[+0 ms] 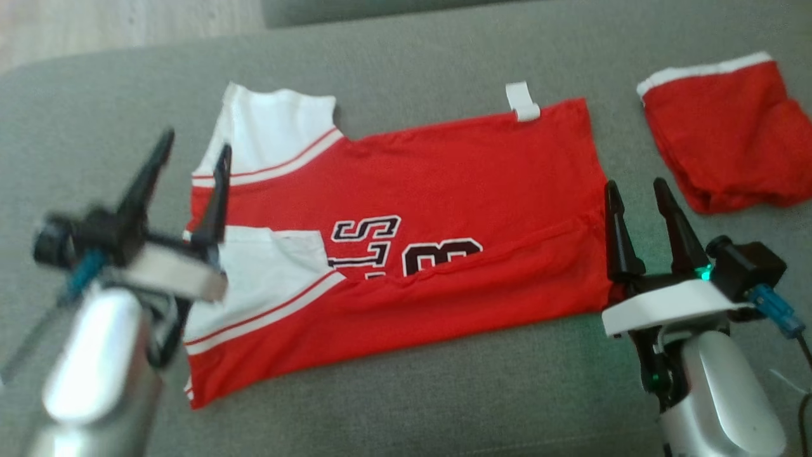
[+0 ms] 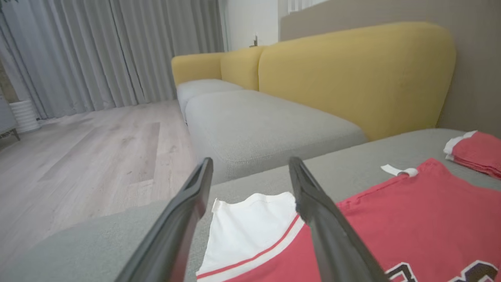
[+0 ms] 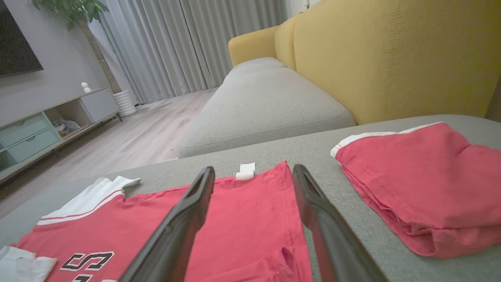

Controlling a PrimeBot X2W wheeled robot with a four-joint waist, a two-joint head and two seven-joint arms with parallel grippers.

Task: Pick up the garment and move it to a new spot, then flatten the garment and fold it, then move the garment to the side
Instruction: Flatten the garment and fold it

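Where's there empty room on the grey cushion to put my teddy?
Bare grey cushion runs along the front, below the red jersey. Another strip lies behind the jersey's far edge. It's crowded between jersey and folded red garment, where the right hand sits.

A grey upholstered surface (image 1: 406,57) is seen spread across the foreground. On its right part, a folded red cloth with a white band (image 1: 729,133) is laid flat. Beyond the surface, a sofa is seen, with a yellow backrest (image 3: 391,58) set behind grey seat cushions (image 3: 266,105). A pale wooden floor (image 2: 90,156) is shown beside the sofa, and grey curtains (image 2: 98,51) are hung down to it at the far end. A low cabinet (image 3: 51,121) with pale green drawers (image 3: 23,137) is placed along the wall, under a dark screen (image 3: 15,43). A white ribbed pot (image 3: 124,102) holding a leafy plant (image 3: 70,8) is stood between the cabinet and the curtains.
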